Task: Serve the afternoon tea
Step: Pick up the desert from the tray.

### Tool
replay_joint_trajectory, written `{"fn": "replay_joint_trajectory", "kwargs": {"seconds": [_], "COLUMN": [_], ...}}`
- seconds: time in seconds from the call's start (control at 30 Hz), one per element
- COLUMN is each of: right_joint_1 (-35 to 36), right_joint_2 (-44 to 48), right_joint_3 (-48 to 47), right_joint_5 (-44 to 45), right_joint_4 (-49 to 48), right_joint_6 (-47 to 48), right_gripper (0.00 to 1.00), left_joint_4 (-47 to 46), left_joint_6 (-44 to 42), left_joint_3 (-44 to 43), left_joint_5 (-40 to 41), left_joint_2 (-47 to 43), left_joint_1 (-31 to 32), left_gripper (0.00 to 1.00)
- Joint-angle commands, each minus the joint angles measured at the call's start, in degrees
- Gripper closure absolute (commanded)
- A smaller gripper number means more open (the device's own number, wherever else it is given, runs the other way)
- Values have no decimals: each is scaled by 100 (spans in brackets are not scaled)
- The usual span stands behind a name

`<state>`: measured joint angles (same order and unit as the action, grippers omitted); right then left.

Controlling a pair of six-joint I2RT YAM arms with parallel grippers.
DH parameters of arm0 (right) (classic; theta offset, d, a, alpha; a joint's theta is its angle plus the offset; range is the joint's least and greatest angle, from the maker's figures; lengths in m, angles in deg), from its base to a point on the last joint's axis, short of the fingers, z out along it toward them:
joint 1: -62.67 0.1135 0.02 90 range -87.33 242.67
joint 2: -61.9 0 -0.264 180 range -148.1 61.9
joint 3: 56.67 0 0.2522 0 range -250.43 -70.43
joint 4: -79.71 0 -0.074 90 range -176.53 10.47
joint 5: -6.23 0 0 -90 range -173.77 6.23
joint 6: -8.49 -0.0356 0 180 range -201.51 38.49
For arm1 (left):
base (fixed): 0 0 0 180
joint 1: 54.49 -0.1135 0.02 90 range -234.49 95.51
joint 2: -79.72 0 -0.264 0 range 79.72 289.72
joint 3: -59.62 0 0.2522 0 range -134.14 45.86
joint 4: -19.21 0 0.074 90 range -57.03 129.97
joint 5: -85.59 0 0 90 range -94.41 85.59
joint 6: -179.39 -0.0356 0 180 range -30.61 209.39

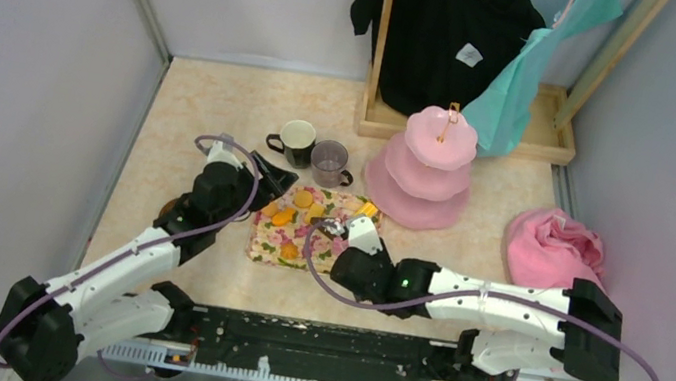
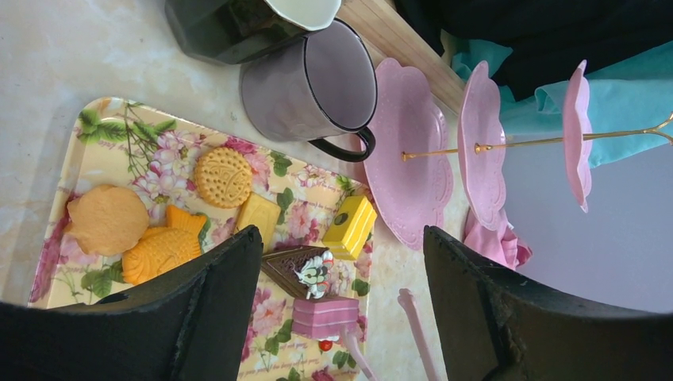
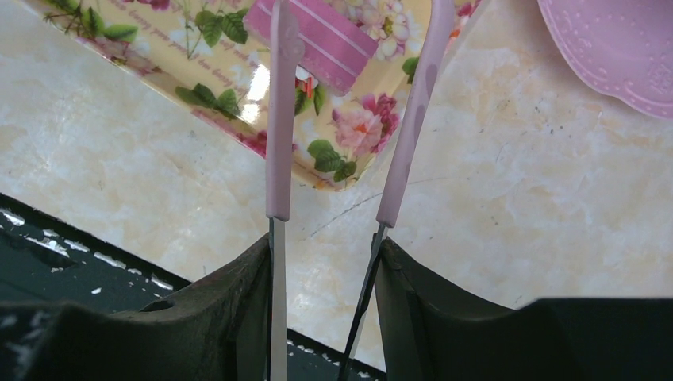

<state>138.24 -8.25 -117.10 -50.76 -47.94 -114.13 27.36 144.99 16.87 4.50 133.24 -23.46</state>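
Note:
Several orange, yellow and brown snacks lie on the flower-patterned tray point(image 2: 119, 131), among them a round biscuit point(image 2: 223, 176), a yellow block point(image 2: 350, 226) and a pink cake slice point(image 2: 324, 316). My left gripper point(image 2: 341, 242) hangs open above the tray, holding nothing. My right gripper point(image 3: 325, 254) is partly open around pink-tipped tongs point(image 3: 278, 119). One tong arm crosses the pink cake slice point(image 3: 317, 36); the other lies past the tray's edge. The black mug point(image 1: 296, 142) and smoky mug point(image 1: 329, 162) stand behind the tray. The pink three-tier stand point(image 1: 429, 164) is to their right. A brown coaster point(image 1: 171, 211) shows partly under my left arm.
A wooden clothes rack with a black shirt point(image 1: 448, 35) and a teal cloth stands at the back. A pink bundled cloth point(image 1: 553, 248) lies at the right. Grey walls close both sides, and a black rail runs along the near edge.

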Motion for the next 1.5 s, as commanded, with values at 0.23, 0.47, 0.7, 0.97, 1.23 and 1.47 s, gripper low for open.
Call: {"fn": "replay_joint_trajectory", "kwargs": {"seconds": [0.23, 0.47, 0.7, 0.97, 1.23, 1.47], "right_joint_1": [-107, -189, -261, -308, -356, -409], "right_joint_2": [186, 127, 67, 51, -98, -169], "right_joint_3": [138, 237, 312, 428, 516, 679], "right_joint_5": [-309, -458, -598, -773, -872, -930], "right_joint_4": [-515, -750, -1013, -1188, -1272, -1390], "right_joint_6": [-149, -171, -141, -111, -27, -47], "right_gripper": [52, 51, 49, 48, 47, 47], "left_joint_4": [-213, -230, -219, -235, -292, -326], "left_joint_6": [4, 30, 33, 78, 150, 170], "left_joint_3": [47, 60, 74, 96, 185, 222], "left_joint_5": [-100, -109, -102, -125, -161, -178], "left_joint_2": [-9, 18, -3, 7, 6, 38], "left_joint_1": [-35, -28, -29, -35, -30, -33], "left_gripper": [20, 20, 20, 20, 20, 20]}}
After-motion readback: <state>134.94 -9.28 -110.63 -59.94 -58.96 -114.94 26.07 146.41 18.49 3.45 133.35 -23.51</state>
